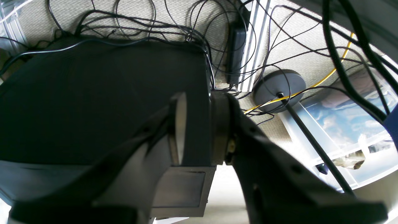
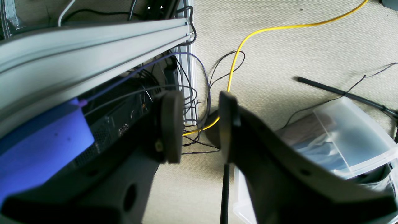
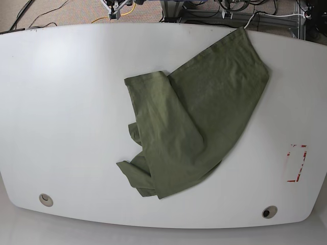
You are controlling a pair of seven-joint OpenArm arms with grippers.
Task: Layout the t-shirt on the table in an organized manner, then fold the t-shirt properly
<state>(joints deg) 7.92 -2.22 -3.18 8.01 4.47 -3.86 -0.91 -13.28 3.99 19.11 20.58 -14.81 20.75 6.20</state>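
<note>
base view: shirt (image 3: 196,115) lies crumpled on the table (image 3: 66,102), centre to upper right of frame. one end reaches the table's far edge at upper right; the other end bunches into folds at lower centre. a doubled-over flap runs down the left side of the heap, its top corner near frame centre. fabric is plain olive, creased. the right gripper's fingers just show at the top edge, beyond the table.

table is glossy white with rounded corners. a grommet (image 3: 46,199) sits at lower left, another grommet (image 3: 269,211) at lower right. a red-marked rectangle (image 3: 296,163) is at right, well apart from the shirt.

left wrist view: left gripper (image 1: 202,124) fills the lower half, pointing at the floor. its fingers stand a narrow way apart with nothing between them. behind: a dark box at left, tangled black cables (image 1: 174,28) over beige carpet at top, a round grey base (image 1: 279,90) with a pole right of centre, a yellow cable (image 1: 329,74) crossing it.

right wrist view: right gripper (image 2: 197,124) at centre, jaws set moderately apart, empty. through the gap: carpet (image 2: 279,46) and cables. an aluminium rail (image 2: 93,40) crosses upper left, a blue block (image 2: 40,149) sits at left, a clear plastic bin (image 2: 351,140) at lower right.

neither wrist view shows the shirt or the tabletop.
</note>
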